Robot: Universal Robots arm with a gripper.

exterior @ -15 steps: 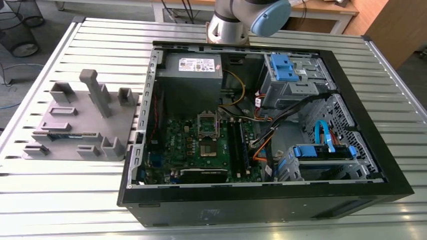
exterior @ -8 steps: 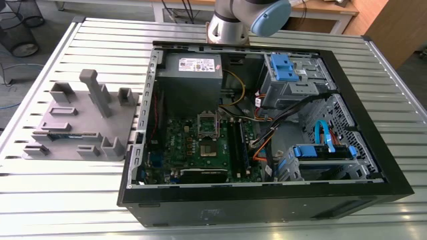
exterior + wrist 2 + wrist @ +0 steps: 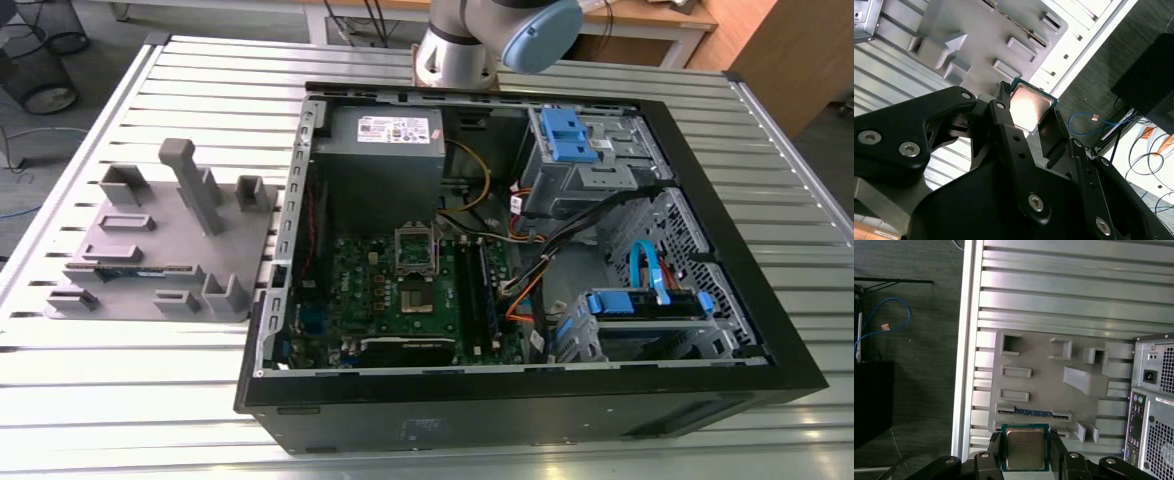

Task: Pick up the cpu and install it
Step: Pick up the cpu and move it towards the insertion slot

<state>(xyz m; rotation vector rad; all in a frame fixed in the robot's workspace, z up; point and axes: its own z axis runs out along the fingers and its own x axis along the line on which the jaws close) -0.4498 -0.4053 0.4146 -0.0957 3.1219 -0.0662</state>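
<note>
tool (image 3: pixel 1025 445): clamped on cpu (image 3: pixel 1026 452) (image 3: pixel 1030 105), fingers (image 3: pixel 1055 447) pinching opposite edges.
cpu: in tool, silvery top facing both wrist views, grey tray (image 3: pixel 1046 390) behind.
grey tray: on bench (image 3: pixel 174 400), exterior view's left of open case (image 3: pixel 534 405).

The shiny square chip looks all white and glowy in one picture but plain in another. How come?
In the second wrist view, light bounces off the metal top of the cpu, leaving a pale washed-out patch; in the first wrist view it looks evenly dull, no glare; in the exterior view the slatted table gleams while the computer case is darker inside.
</note>
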